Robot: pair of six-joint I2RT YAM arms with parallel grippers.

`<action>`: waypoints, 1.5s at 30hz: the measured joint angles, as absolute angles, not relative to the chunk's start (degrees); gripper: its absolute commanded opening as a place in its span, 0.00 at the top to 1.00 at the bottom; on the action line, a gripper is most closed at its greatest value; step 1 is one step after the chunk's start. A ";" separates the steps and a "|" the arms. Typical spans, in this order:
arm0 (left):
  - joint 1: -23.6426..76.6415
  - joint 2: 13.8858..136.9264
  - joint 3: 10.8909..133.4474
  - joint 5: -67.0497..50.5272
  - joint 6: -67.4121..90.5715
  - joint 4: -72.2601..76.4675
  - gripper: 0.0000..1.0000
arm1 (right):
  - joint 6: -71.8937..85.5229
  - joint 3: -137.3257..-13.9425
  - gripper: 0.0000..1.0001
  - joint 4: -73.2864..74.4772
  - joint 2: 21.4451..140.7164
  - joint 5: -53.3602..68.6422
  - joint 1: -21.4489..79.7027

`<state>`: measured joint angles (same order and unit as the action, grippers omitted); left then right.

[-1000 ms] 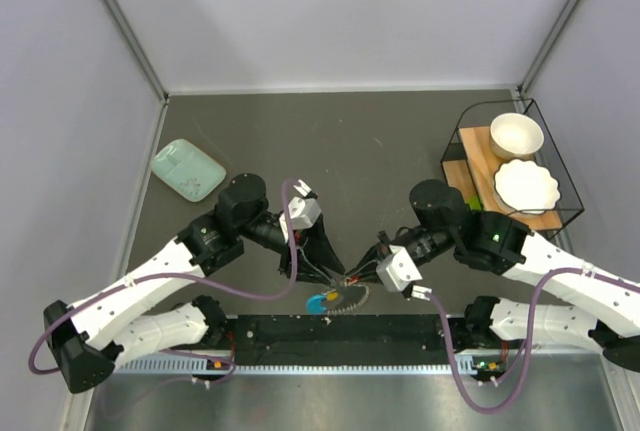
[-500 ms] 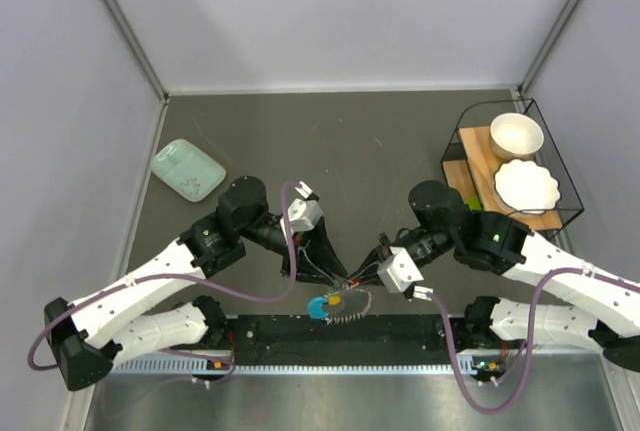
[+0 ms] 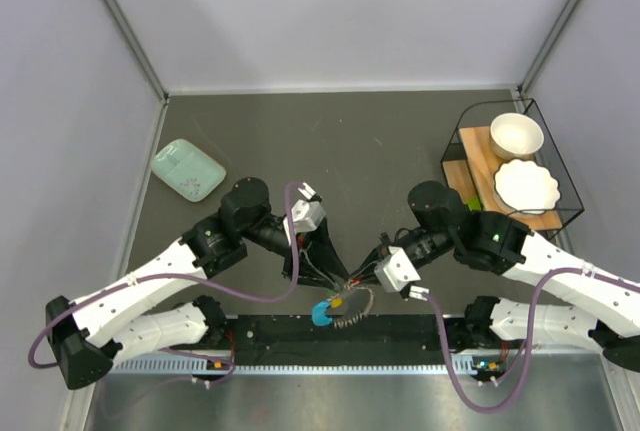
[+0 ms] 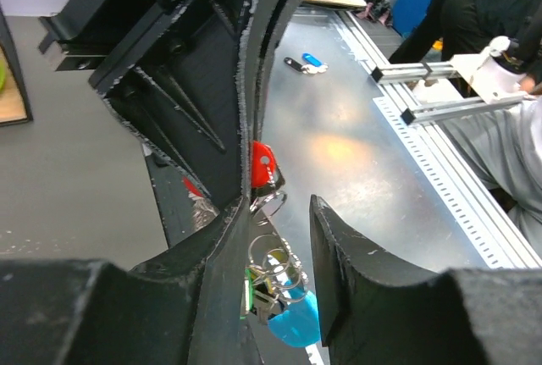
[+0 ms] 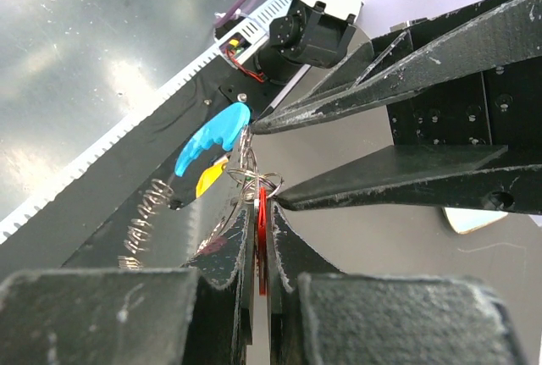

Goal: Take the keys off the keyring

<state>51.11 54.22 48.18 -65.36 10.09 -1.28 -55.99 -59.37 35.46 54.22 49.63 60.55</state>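
The keyring bunch hangs between my two grippers at the table's near edge. Its blue piece [image 3: 322, 314] [image 5: 212, 136] [image 4: 296, 329] dangles lowest, beside a yellow tag [image 3: 338, 302] [image 5: 210, 177] and a wire coil [image 3: 358, 303] [image 5: 144, 217]. My right gripper [image 3: 353, 279] [image 5: 261, 201] is shut on the red key [image 5: 262, 229] [image 4: 264, 160], which sits edge-on between its fingers. My left gripper [image 3: 339, 278] [image 4: 278, 206] is open, its fingers apart on either side of the metal rings [image 4: 275, 268] [image 5: 254, 180]. A green key [image 4: 247, 293] shows as a sliver against the left finger.
A mint-green flat box [image 3: 187, 169] lies at the far left. A wire rack [image 3: 470, 116] at the right holds a white bowl [image 3: 516, 135] and a white plate [image 3: 526, 186]. A black rail [image 3: 400, 331] runs along the near edge under the bunch.
The bunch has swung a little nearer and lower, with the blue piece dropping toward the black rail. Both grippers have stayed tip to tip, shifting only slightly.
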 measured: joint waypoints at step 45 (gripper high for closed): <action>51.37 50.22 50.81 -57.80 5.67 -15.03 0.66 | -56.58 -59.37 1.00 33.45 53.63 48.93 60.55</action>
<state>51.37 50.22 50.81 -57.80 5.67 -15.03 -56.58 -59.37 33.45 53.63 48.93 60.55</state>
